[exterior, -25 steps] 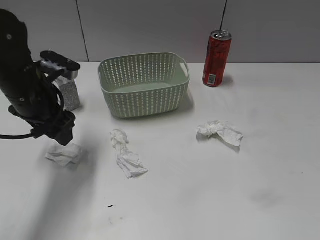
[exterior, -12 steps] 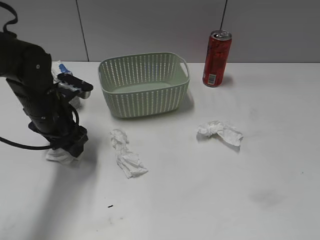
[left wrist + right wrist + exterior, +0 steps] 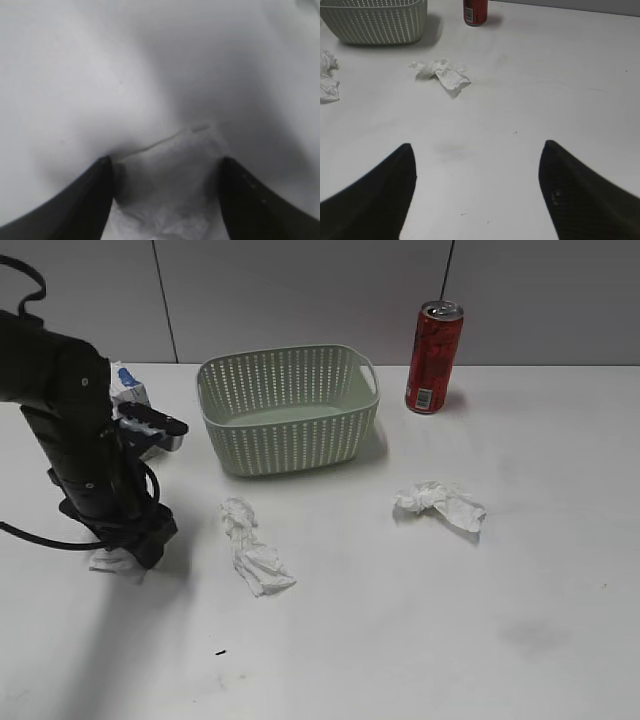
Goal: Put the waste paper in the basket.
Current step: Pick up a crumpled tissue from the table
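Observation:
Three crumpled white waste paper wads lie on the white table. The left wad is under my left gripper. In the left wrist view the open jaws straddle this wad, one finger on each side. The long twisted wad lies in the middle, and the third wad at the right. The sage-green basket stands behind them and looks empty. My right gripper is open and empty above bare table, with the right wad and the basket ahead of it.
A tall red can stands right of the basket and also shows in the right wrist view. A blue-and-white packet stands behind my left arm. The twisted wad shows at the left edge of the right wrist view.
My left arm has swung right and come down over the left wad, now mostly covering it. The packet behind it has come further into view. The other wads have not moved.

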Motion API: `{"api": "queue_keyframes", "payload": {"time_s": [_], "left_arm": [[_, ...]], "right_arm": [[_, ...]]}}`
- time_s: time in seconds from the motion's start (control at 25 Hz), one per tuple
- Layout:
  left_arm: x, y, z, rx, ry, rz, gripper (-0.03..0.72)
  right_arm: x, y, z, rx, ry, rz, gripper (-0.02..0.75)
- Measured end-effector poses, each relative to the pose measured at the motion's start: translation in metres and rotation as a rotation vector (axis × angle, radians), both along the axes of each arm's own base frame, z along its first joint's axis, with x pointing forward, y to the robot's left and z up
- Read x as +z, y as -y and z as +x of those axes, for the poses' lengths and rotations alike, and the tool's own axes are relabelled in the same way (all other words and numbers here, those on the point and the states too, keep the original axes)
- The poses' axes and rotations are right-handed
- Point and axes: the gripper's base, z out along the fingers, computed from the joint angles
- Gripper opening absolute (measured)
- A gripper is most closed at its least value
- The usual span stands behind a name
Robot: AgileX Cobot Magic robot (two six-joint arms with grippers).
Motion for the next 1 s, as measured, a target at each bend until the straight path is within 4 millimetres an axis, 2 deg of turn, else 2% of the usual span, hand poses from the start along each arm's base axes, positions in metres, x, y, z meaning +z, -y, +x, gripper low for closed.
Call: {"api": "queue_keyframes", "payload": {"time_s": [0.2, 0.28, 0.36, 0.44, 0.52, 0.64, 0.84, 1.0], "left_arm": [[-0.001, 0.000, 0.001, -0.002, -0.019, 0.006, 0.486], [-0.001, 0.000, 0.001, -0.003, -0.020, 0.008, 0.452], [0.000, 0.000, 0.001, -0.012, -0.017, 0.016, 0.350], [0.002, -0.002, 0.000, -0.021, -0.015, 0.025, 0.183], [0.007, -0.003, -0.001, -0.030, -0.002, 0.029, 0.059], [0.028, -0.005, 0.000, -0.053, 0.070, 0.029, 0.007], [0.076, -0.009, -0.001, -0.078, 0.256, -0.001, 0.002], [0.114, -0.007, 0.000, -0.048, 0.454, -0.104, 0.002]], "right_arm": [[0.000, 0.000, 0.000, 0.000, 0.000, 0.000, 0.580], [0.000, 0.000, 0.000, 0.000, 0.000, 0.000, 0.580], [0.000, 0.000, 0.000, 0.000, 0.000, 0.000, 0.580], [0.000, 0.000, 0.000, 0.000, 0.000, 0.000, 0.580], [0.000, 0.000, 0.000, 0.000, 0.000, -0.001, 0.580], [0.000, 0.000, 0.000, 0.000, 0.000, -0.001, 0.580], [0.000, 0.000, 0.000, 0.000, 0.000, -0.001, 0.580], [0.000, 0.000, 0.000, 0.000, 0.000, -0.001, 0.580]]}}
